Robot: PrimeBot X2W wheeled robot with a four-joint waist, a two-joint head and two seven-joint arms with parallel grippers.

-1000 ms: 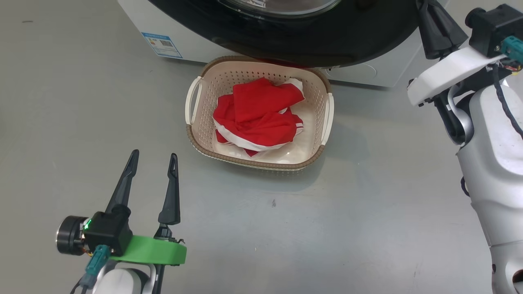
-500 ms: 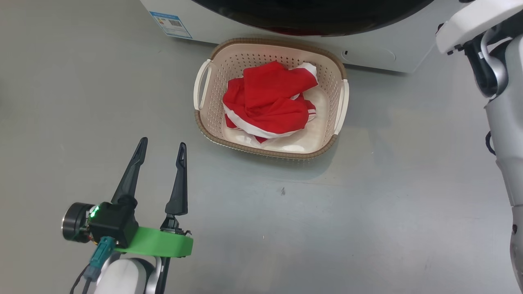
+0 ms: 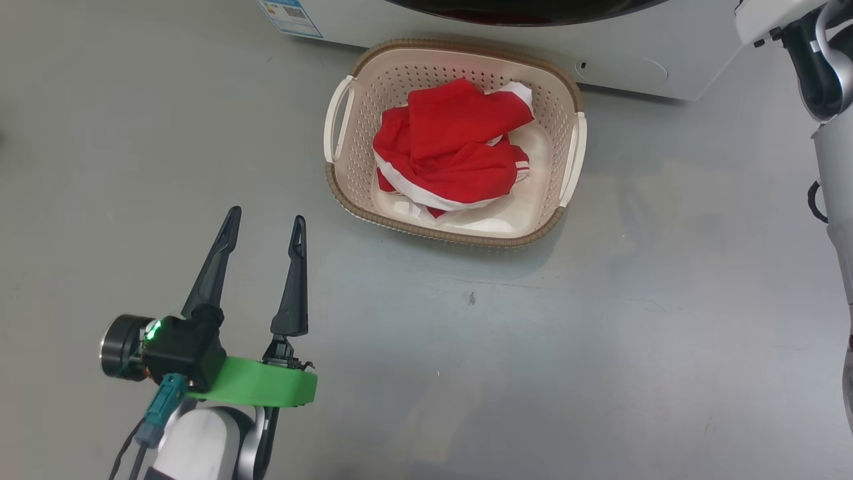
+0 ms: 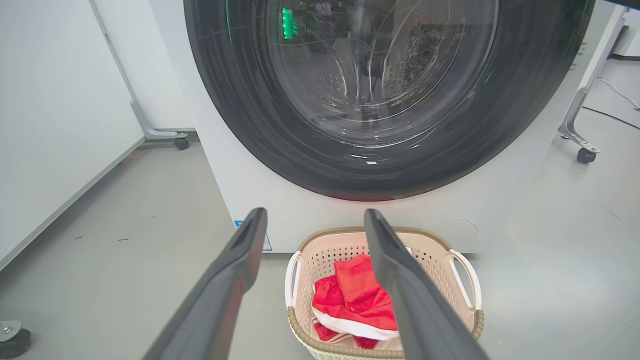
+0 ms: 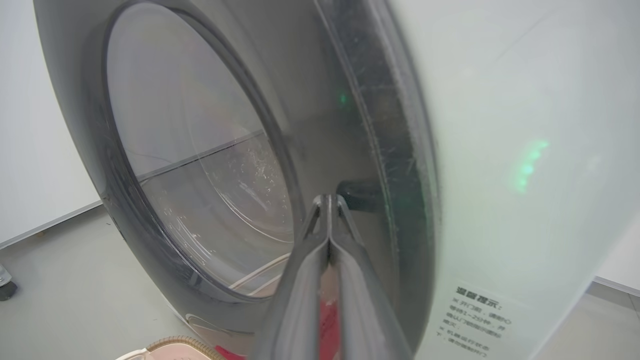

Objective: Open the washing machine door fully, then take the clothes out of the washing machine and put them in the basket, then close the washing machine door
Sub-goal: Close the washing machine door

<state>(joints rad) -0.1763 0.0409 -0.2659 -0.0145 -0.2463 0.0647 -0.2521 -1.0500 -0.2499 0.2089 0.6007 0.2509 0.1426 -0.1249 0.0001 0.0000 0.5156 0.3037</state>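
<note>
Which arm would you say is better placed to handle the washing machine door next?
Right, probably. The right gripper, shut, has its tips close by the washing machine door; the left gripper hangs open over the floor, short of the basket.

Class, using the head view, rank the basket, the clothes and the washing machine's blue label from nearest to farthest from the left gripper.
1. The basket, just ahead and right of the left gripper.
2. The clothes, heaped inside it.
3. The blue label, low on the washing machine front, farthest.
</note>
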